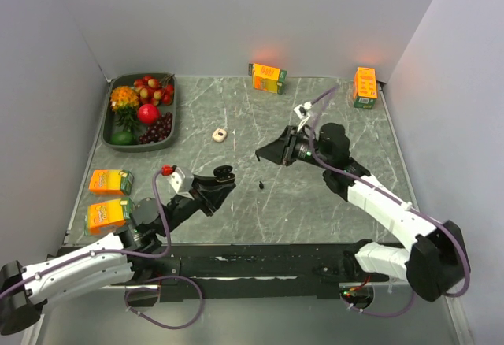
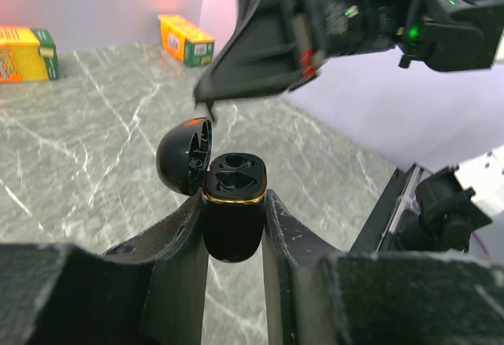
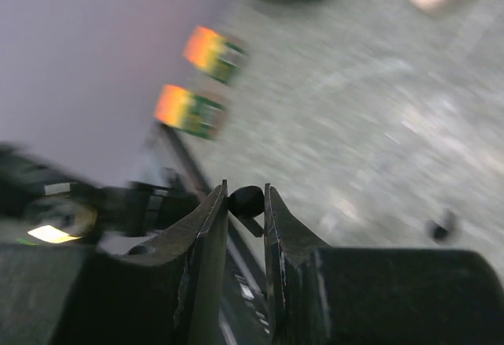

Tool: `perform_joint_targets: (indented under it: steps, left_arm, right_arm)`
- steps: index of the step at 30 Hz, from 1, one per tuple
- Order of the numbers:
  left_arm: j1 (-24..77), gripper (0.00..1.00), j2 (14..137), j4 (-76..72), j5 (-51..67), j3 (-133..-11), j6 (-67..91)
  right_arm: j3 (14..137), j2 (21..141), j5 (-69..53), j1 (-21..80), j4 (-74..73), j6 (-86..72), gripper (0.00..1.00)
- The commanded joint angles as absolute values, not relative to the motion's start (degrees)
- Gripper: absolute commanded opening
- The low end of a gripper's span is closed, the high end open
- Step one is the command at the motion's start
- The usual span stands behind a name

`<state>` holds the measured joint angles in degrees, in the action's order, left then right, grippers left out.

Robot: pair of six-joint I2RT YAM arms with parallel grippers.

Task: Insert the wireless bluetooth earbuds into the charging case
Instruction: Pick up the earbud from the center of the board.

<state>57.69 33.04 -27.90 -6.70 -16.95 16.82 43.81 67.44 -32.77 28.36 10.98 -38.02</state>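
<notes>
Charging case (image 2: 232,203) was glossy black, gold-rimmed. Earbud (image 3: 246,200) was black. Table (image 1: 236,109) was grey marble-patterned, white-veined. Juice cartons (image 1: 268,77) were orange with green. Tray (image 1: 138,147) was dark grey-green. Cables (image 1: 324,95) were purple.

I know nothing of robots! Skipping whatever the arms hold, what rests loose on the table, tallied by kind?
Orange juice cartons: 4
Fruit tray: 1
Whitish blob, too small to identify: 1
Black earbud: 1
Total: 7
</notes>
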Motion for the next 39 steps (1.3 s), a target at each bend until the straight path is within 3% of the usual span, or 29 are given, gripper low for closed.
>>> perform_joint_targets:
  steps: [1,17,24,39]
  left_arm:
    - [58.0,0.01,35.0,-37.0,-7.5,-16.9,16.7]
    - [57.9,0.01,43.3,-49.8,-7.4,-20.6,15.0]
    - [57.9,0.01,45.0,-54.4,-4.7,-21.4,15.6]
    - [57.9,0.01,40.9,-54.3,-1.8,-18.7,15.6]
  right_arm:
    - [43.9,62.3,-40.9,28.3,31.0,-48.2,0.0]
    - [45.2,53.7,-43.4,30.5,38.6,-52.6,0.0]
    - [48.0,51.2,-38.2,36.3,28.1,-41.5,0.0]
    - [52.4,50.9,-32.1,40.9,26.1,-44.7,0.0]
